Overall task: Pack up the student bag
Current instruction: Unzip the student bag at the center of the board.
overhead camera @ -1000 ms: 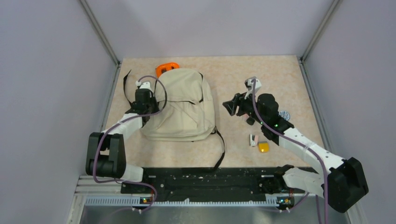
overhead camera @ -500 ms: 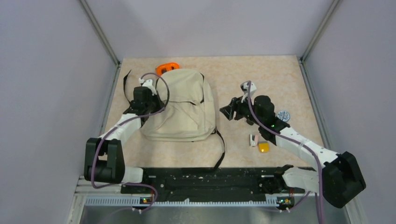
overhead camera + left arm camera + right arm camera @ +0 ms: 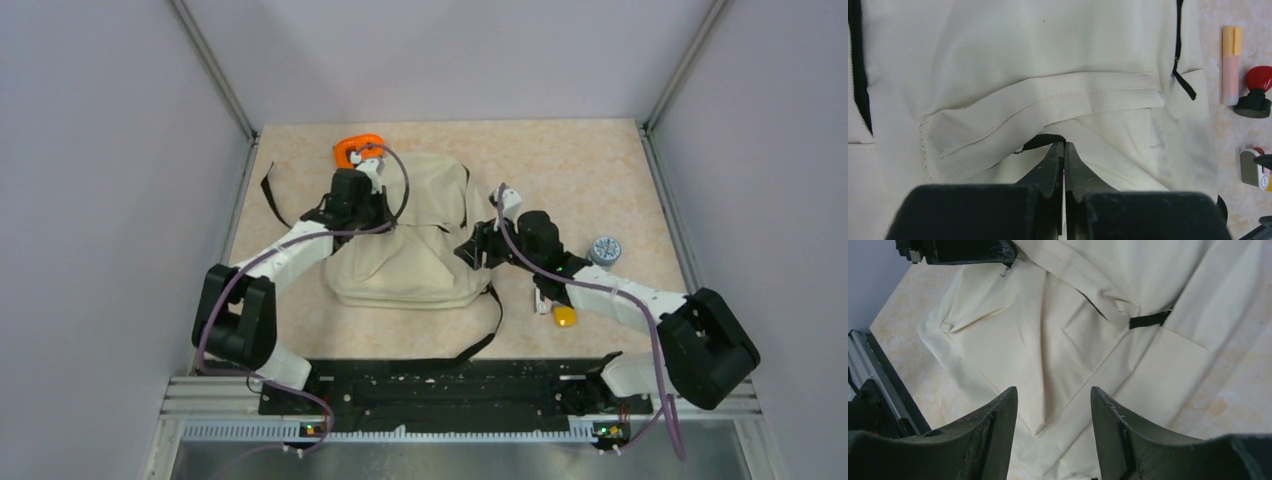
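Observation:
The student bag (image 3: 415, 265) is a large beige backpack lying flat on the table, creased across its middle. My left gripper (image 3: 380, 218) rests on its upper part. In the left wrist view it (image 3: 1064, 145) is shut on the black zipper pull (image 3: 1043, 141) under a fabric flap of the bag (image 3: 998, 60). My right gripper (image 3: 468, 252) is open and empty, hovering over the bag's right edge. In the right wrist view it (image 3: 1053, 392) frames wrinkled bag fabric (image 3: 1058, 340), with the left gripper (image 3: 963, 250) at the top left.
An orange object (image 3: 357, 148) lies behind the bag. A blue-topped round item (image 3: 605, 249) and a yellow item (image 3: 565, 317) lie right of it. The left wrist view shows a pink-and-orange marker (image 3: 1231, 65) and a red-topped stamp (image 3: 1255, 92). A black strap (image 3: 490, 320) trails toward the front rail.
My left gripper has moved right across the bag, dragging and bunching the fabric, and the bag has shifted right. My right gripper has moved left to the bag's right edge.

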Robot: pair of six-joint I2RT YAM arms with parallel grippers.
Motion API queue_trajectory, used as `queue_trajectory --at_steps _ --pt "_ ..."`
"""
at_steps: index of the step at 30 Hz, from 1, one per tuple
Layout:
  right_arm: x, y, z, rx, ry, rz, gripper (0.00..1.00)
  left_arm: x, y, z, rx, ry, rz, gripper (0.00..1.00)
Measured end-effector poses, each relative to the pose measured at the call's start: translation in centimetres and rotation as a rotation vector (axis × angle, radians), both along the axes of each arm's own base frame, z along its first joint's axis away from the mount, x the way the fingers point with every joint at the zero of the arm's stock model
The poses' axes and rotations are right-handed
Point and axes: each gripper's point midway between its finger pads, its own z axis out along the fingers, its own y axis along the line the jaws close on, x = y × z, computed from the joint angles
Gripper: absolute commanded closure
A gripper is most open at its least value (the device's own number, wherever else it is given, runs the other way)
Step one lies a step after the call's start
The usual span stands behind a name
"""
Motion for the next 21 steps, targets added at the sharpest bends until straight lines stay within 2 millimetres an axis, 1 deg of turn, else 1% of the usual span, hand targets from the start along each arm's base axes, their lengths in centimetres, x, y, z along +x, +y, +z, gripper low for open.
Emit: queue_trajectory --at_steps 2,5,6,9,11,13,14,18,19,21 --pt "-0.3 0.6 -0.8 -0.01 0.013 0.015 0.4 -0.2 -1.5 -1.1 0.004 0.033 -0.027 1.0" --pt "-0.6 1.4 -1.4 -0.016 0.021 0.032 0.37 -0.9 -2.8 -2.6 0.012 0.077 -0.056 1.0" --pt "-0.7 1.6 -1.4 -0.013 0.018 0.038 0.36 -1.1 -3.1 -2.9 0.014 0.084 -0.062 0.94" --pt "-0.8 2.2 -1.6 -0.01 0.01 0.05 0.35 -1.5 -3.5 -3.0 0.012 0.079 -0.07 0.62" --pt "-0.7 2.3 -1.6 -0.01 0.008 0.052 0.34 -2.2 -3.2 -2.9 0.011 0.073 -0.067 0.47" --pt "-0.6 2.5 -1.6 -0.013 0.005 0.053 0.34 -3.1 -2.6 -2.6 0.019 0.066 -0.06 0.38" --pt "-0.3 2.6 -1.4 -0.014 0.0 0.054 0.34 -3.5 -2.2 -2.2 0.024 0.055 -0.052 0.35" --pt "0.8 3.6 -0.4 -0.014 -0.03 0.063 0.34 -3.6 -0.3 0.5 0.051 -0.033 0.017 0.31" --pt "1.2 3.9 -0.1 -0.014 -0.04 0.065 0.34 -3.4 0.3 1.2 0.054 -0.055 0.039 0.3" --pt "1.8 4.8 0.2 -0.019 -0.055 0.075 0.34 -3.0 1.9 2.0 0.056 -0.081 0.088 0.3"
